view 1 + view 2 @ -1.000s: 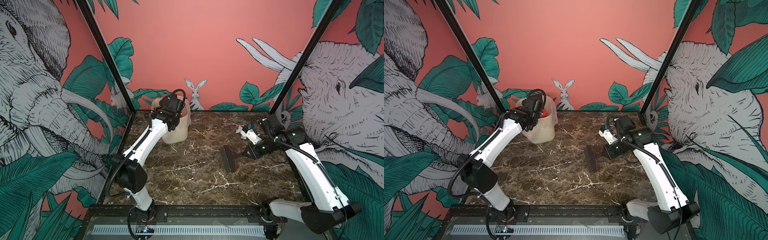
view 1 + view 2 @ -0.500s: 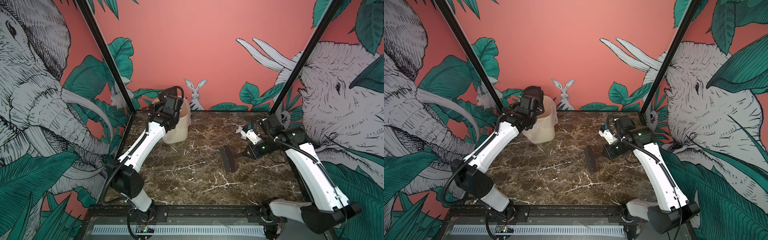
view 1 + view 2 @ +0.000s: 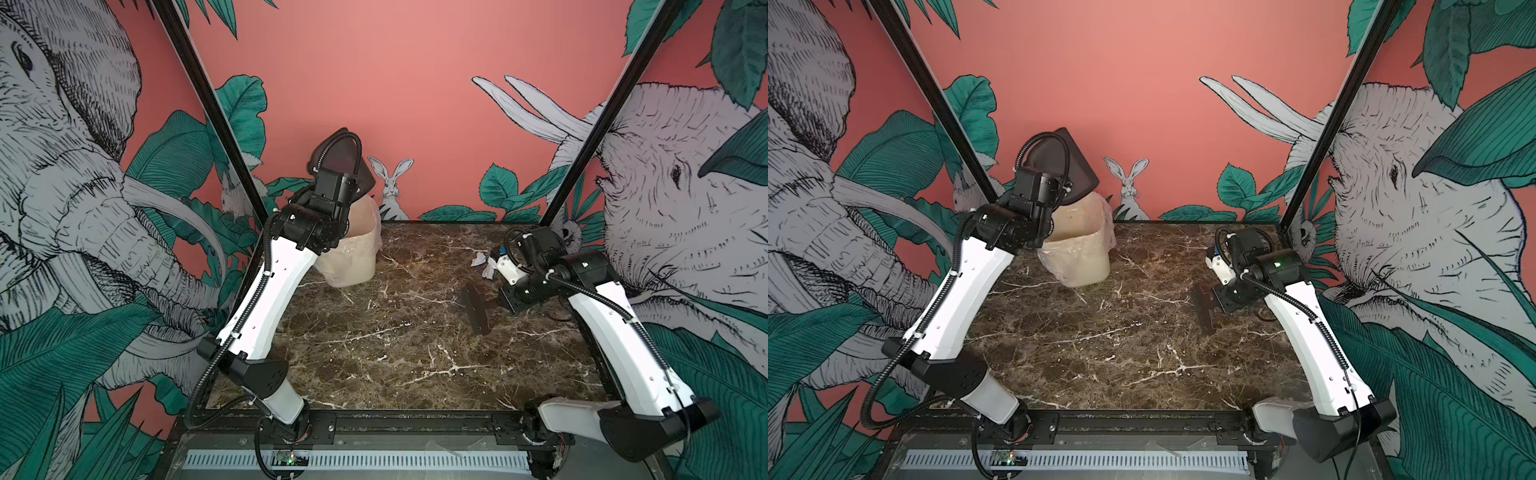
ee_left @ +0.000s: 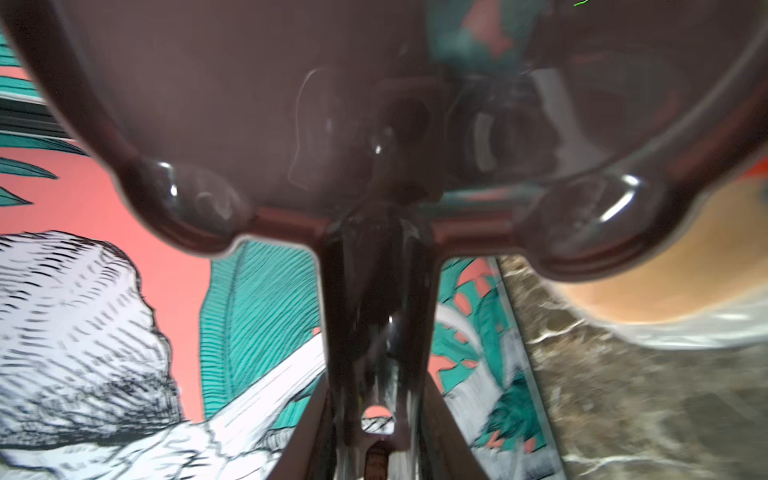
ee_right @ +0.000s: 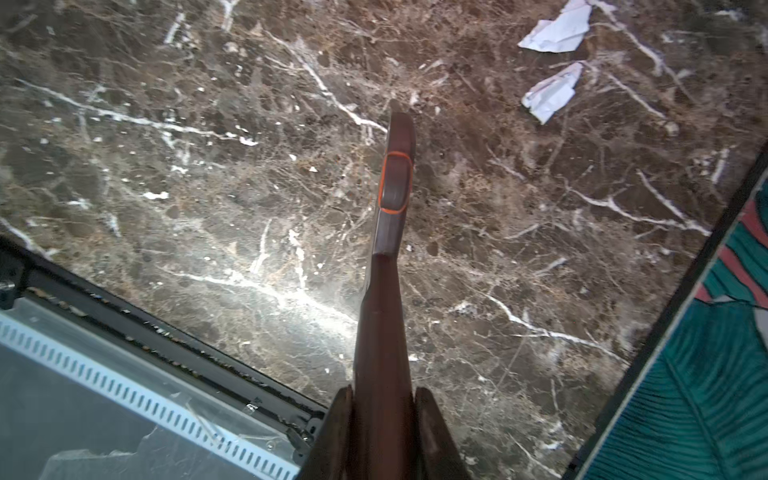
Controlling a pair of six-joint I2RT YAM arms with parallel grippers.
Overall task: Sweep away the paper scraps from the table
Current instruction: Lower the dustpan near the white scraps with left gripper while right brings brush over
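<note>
Base: The paper scraps (image 5: pixel 559 29)?
Me: I see white ones at far right corner of desk (image 3: pixel 395 365). Left end effector (image 4: pixel 376 415) clenched on dustpan (image 3: pixel 340 160), raised above bin (image 3: pixel 353 264), far left corner. Right end effector (image 5: pixel 384 415) clenched on brush (image 3: pixel 476 309).

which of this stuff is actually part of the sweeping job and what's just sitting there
Part of the job:
- paper scraps, white, on the table
- brush, in the right gripper
- dustpan, in the left gripper, held up at the bin

Just there:
- grey slotted panel at the front
- wall prints
</note>
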